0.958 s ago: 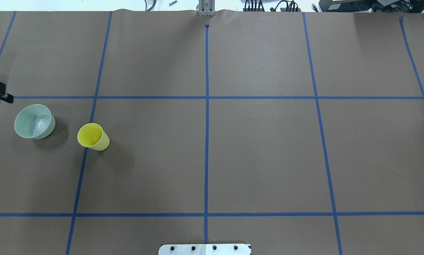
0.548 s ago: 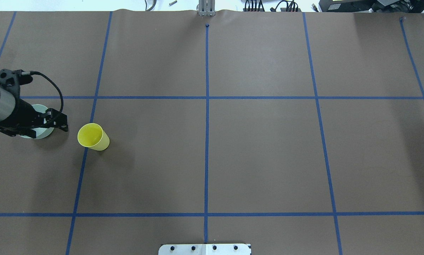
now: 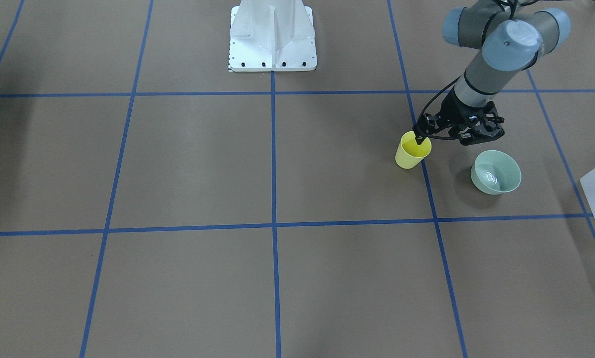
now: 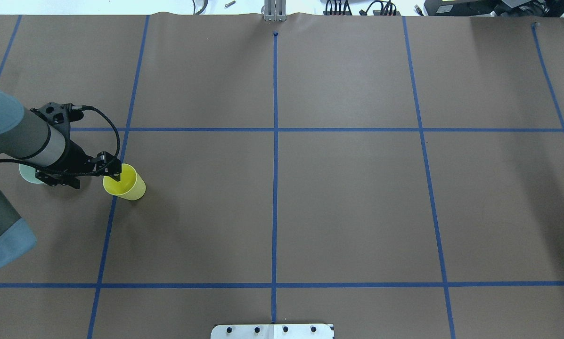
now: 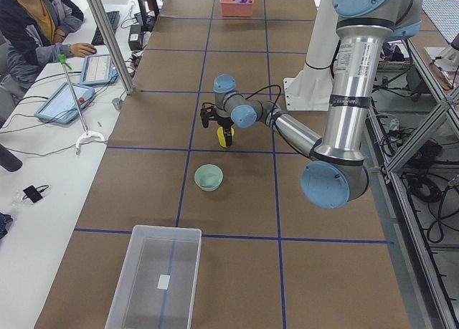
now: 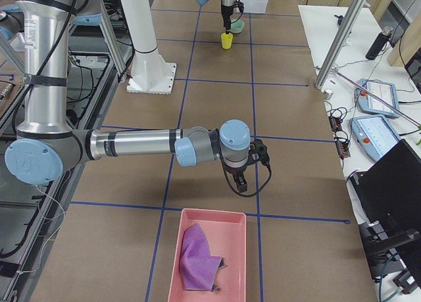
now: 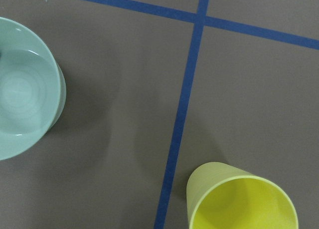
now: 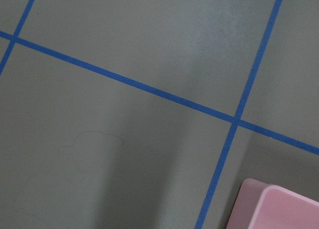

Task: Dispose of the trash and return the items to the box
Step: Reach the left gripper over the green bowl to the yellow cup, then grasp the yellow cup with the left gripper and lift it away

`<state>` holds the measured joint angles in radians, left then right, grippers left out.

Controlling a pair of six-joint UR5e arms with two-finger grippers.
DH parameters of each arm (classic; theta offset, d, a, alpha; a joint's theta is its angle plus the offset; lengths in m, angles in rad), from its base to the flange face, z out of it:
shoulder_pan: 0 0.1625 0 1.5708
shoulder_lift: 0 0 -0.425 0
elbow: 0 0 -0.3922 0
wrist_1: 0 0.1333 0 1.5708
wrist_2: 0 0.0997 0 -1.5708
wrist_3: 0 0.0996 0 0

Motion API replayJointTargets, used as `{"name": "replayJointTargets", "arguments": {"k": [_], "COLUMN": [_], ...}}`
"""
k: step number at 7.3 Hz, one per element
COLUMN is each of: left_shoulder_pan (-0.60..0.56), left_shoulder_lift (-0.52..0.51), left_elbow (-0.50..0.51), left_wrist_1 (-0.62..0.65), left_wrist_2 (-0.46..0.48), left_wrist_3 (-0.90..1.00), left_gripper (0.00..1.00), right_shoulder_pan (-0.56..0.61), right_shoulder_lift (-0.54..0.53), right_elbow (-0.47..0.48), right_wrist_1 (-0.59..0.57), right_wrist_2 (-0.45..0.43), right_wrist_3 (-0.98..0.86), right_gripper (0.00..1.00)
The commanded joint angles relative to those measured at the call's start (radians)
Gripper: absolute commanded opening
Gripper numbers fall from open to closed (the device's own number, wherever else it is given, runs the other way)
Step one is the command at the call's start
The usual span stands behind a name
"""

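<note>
The yellow cup [image 4: 127, 184] stands upright left of centre; it also shows in the front view [image 3: 411, 155] and the left wrist view [image 7: 241, 201]. My left gripper [image 4: 115, 173] is open at the cup's near rim, one finger over its mouth [image 3: 418, 137]. The mint-green bowl [image 3: 496, 172] stands beside it, half hidden under my left arm in the overhead view [image 4: 27, 175]. The frosted box [image 5: 140, 272] stands empty near the table's left end. The purple cloth [image 6: 197, 259] lies in a pink bin [image 6: 173, 257]. My right gripper [image 6: 241, 181] hovers just beyond that bin; it is open.
The white robot base [image 3: 272, 35] stands at the middle of the table's robot side. Blue tape lines cross the brown table cover. A corner of the pink bin [image 8: 279, 209] shows in the right wrist view. Operators' tablets lie on a side bench [image 5: 68, 99].
My left arm has come in from the table's left edge, passed over the bowl and reached the yellow cup's rim. Cup and bowl have not moved.
</note>
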<state>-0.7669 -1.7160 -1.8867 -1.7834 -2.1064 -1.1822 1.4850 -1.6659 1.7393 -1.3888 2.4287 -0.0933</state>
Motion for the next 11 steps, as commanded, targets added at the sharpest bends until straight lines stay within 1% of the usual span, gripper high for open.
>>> {"name": "replayJointTargets", "arguments": {"k": [1, 2, 5, 6, 7, 8, 9, 10, 11], "left_shoulder_pan": [0.011, 0.011, 0.009, -0.011, -0.131, -0.24, -0.335, -0.436, -0.578], "left_shoulder_lift": [-0.03, -0.03, -0.042, -0.049, -0.047, -0.04, -0.033, 0.002, 0.047], "left_elbow": [0.037, 0.037, 0.034, 0.029, 0.031, 0.031, 0.041, 0.043, 0.064], "left_wrist_1": [-0.001, 0.001, 0.001, 0.007, 0.009, 0.021, 0.104, 0.215, 0.302], "left_wrist_2": [0.002, 0.002, -0.02, -0.067, -0.154, -0.243, -0.262, -0.262, -0.261], "left_wrist_3": [-0.017, -0.046, -0.051, -0.047, -0.021, 0.144, 0.315, 0.568, 0.842], "left_gripper": [0.64, 0.01, 0.0, 0.0, 0.0, 0.0, 0.0, 0.0, 0.0], "right_shoulder_pan": [-0.017, -0.017, -0.031, -0.043, -0.063, -0.092, -0.126, -0.147, -0.158], "right_shoulder_lift": [-0.003, -0.005, -0.005, 0.004, 0.014, 0.03, 0.034, 0.034, 0.034], "right_elbow": [-0.009, -0.009, -0.01, -0.012, -0.012, -0.011, -0.012, -0.011, -0.012], "right_wrist_1": [0.014, 0.014, 0.014, 0.014, 0.016, 0.033, 0.065, 0.095, 0.108], "right_wrist_2": [0.0, 0.0, -0.002, -0.006, -0.011, -0.028, -0.043, -0.052, -0.053], "right_wrist_3": [0.011, 0.01, 0.012, 0.018, 0.083, 0.159, 0.212, 0.262, 0.279], "right_gripper": [1.0, 1.0, 1.0, 1.0, 1.0, 1.0, 1.0, 1.0, 1.0]}}
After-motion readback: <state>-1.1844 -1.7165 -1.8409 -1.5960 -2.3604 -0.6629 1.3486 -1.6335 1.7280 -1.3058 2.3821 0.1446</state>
